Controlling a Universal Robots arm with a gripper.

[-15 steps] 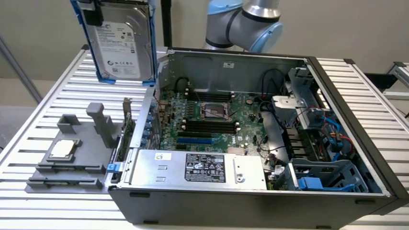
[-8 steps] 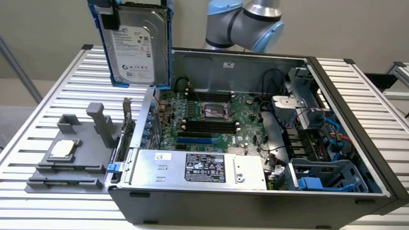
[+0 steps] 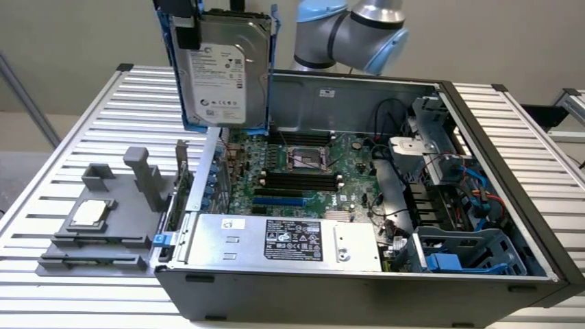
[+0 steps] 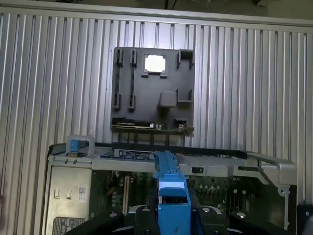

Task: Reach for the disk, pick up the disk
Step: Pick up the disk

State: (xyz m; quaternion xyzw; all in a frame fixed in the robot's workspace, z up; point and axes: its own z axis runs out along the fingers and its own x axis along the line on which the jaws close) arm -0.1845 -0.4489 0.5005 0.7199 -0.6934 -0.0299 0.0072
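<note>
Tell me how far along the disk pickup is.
Reach and pick look done: the disk, in its blue rails, hangs upright in the air above the open computer case, touching nothing below. The gripper is clamped on its blue carrier. Nothing of the pickup looks left.

You get even, soft daylight in the exterior view, with pale sheen on the ribbed silver metal bench (image 3: 82,116) and only faint shadows beneath the open dark grey computer case (image 3: 366,288). In the wrist view the small square silver chip (image 4: 155,63) glares to blank white, the blue plastic carrier rail (image 4: 172,196) close to the lens looks soft, and the corners darken.
</note>
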